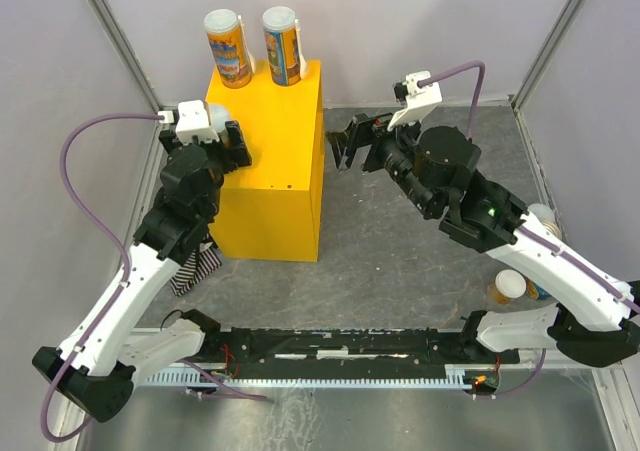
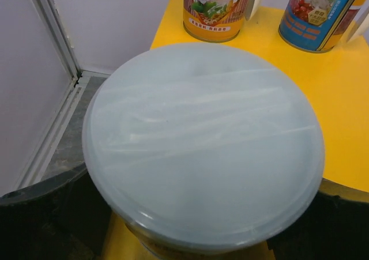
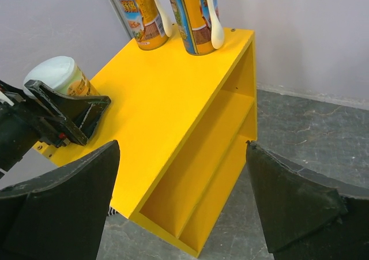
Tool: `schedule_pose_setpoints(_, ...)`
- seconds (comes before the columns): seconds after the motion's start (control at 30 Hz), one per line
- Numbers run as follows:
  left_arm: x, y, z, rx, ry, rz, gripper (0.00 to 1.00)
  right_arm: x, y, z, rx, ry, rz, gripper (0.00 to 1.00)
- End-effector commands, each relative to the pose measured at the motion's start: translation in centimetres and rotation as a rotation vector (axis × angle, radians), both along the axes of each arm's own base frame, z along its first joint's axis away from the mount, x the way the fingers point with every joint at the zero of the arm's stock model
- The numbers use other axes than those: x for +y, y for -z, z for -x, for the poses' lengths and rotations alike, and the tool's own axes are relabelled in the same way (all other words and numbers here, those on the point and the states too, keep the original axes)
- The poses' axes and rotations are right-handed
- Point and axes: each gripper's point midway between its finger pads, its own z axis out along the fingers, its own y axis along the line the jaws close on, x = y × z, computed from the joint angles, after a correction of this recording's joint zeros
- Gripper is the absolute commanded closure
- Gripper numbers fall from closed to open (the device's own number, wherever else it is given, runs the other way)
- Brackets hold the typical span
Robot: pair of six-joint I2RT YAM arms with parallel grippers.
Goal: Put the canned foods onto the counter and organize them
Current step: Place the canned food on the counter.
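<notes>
1. Top view: the left gripper [image 1: 215, 136] brackets a white-lidded can [image 1: 197, 119] at the left edge of the yellow desk [image 1: 285, 171]. Two taller cans [image 1: 226, 46] stand at the desk's far edge.
2. Left wrist: the lid fills the view, and the can is released.
3. Right wrist: the right gripper [image 3: 180, 149] hangs wide and empty, right of the desk. This looks like the placing step. The next move calls for retreating without tipping the can.

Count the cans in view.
5: orange can and blue can at the box's far edge, third can in the open left claw, two more cans beside the right arm; more may hide there.
</notes>
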Motion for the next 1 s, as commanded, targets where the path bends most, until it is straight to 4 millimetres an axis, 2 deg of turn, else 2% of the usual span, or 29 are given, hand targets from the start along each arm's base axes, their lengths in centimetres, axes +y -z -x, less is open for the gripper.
schedule_pose_setpoints(0.0,0.0,-2.6,0.1,-0.063,0.021,0.050,0.02,-0.9,-2.5,0.0,-0.039,0.004,-0.040,0.02)
schedule_pose_setpoints(0.43,-1.9,-5.7,2.3,-0.096,0.171,0.168,0.01,-1.1,-2.2,-0.4,-0.023,0.011,-0.024,0.01)
schedule_pose_setpoints(0.77,0.4,-8.7,4.8,-0.145,0.119,0.188,0.01,-0.9,-2.3,-0.3,-0.016,0.003,-0.030,0.01)
schedule_pose_setpoints(0.9,1.1,-10.6,5.5,-0.186,0.105,0.185,0.01,-1.0,-2.6,-0.5,-0.020,0.011,-0.023,0.01)
schedule_pose_setpoints(0.97,1.2,-11.9,5.7,-0.210,0.111,0.187,0.01,-1.8,-2.9,-0.8,-0.028,0.050,-0.014,0.01)
